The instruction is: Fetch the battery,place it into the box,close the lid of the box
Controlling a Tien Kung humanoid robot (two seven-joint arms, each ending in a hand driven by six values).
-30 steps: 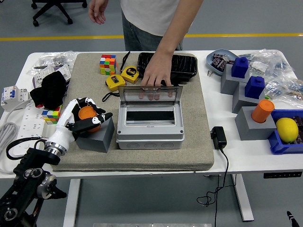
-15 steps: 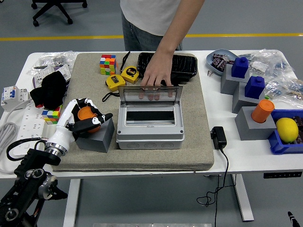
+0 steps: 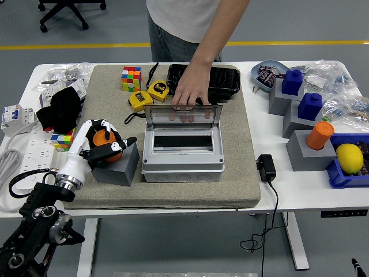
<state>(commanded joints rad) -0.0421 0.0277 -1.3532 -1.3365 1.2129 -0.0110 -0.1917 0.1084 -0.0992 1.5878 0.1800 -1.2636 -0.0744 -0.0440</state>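
An orange cylinder, the battery (image 3: 104,138), stands on a grey block (image 3: 119,168) at the left of the beige mat. My left hand (image 3: 105,145) is curled around it, white and black fingers on both sides. The grey box (image 3: 183,158) sits mid-mat with its clear lid (image 3: 183,118) raised upright at the back. A person's hand (image 3: 188,92) reaches from the far side and rests its fingers on the top edge of the lid. The box's inside shows a dark slot. My right arm does not show.
Behind the box lie two yellow tape measures (image 3: 149,94), a Rubik's cube (image 3: 131,78) and a black case (image 3: 219,79). A black adapter (image 3: 266,167) with cord sits right of the mat. At the right are grey blocks with blue and orange cylinders (image 3: 320,135) and a lemon (image 3: 349,157).
The person's second hand at the top left has left the picture. My left hand stays wrapped on the battery, and my forearm has shifted only slightly.
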